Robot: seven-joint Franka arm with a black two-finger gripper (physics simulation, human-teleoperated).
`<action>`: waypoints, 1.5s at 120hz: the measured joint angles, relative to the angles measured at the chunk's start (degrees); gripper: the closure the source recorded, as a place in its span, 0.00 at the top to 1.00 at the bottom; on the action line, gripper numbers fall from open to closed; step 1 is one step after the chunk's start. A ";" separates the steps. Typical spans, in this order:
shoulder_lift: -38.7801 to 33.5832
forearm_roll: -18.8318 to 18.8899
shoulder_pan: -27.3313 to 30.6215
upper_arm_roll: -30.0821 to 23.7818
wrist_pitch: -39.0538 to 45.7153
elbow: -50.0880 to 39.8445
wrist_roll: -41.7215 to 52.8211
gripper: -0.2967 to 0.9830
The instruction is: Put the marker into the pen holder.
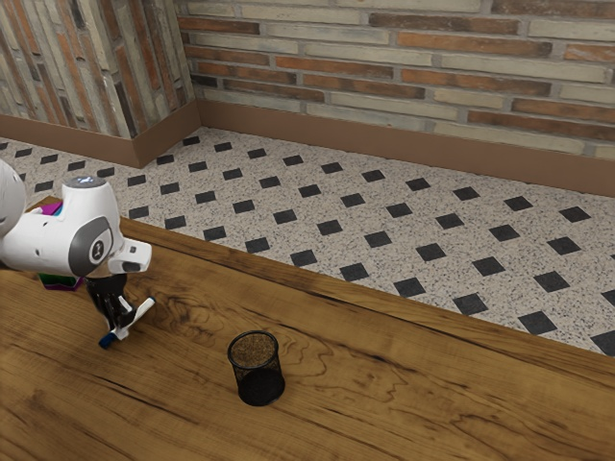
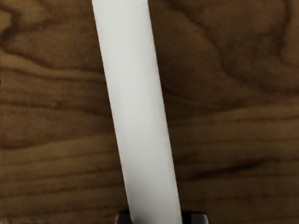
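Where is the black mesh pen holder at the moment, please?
In the exterior view, the pen holder stands on the brown wooden table, to that view's right of the white marker in the claw.

On the counter (image 1: pixel 404 384), the pen holder (image 1: pixel 257 370) stands upright, to the exterior view's right of the marker (image 1: pixel 140 314), tilted in the pincer (image 1: pixel 117 329), with floor (image 1: pixel 332 227) beyond the counter and wall (image 1: pixel 384 86) behind.

Soft, even room light, the wrist view dimmer (almost dusky) around the bright marker (image 2: pixel 138 112)
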 joint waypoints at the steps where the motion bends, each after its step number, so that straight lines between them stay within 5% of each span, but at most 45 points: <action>1: 0.00 0.06 0.00 0.00 0.01 0.00 -0.11 0.23; 68: -7.41 4.03 -1.19 -3.83 -6.50 6.52 -6.99 0.15; 92: -3.08 7.20 -4.85 -10.16 -21.85 24.45 -9.95 0.15; 119: 5.96 6.48 -10.22 -12.95 -51.27 44.67 -13.28 0.16; 146: 10.08 3.15 -13.48 -14.18 -70.34 50.17 -15.93 0.17; 180: 10.97 0.33 -18.04 -14.54 -78.44 50.85 -18.40 0.17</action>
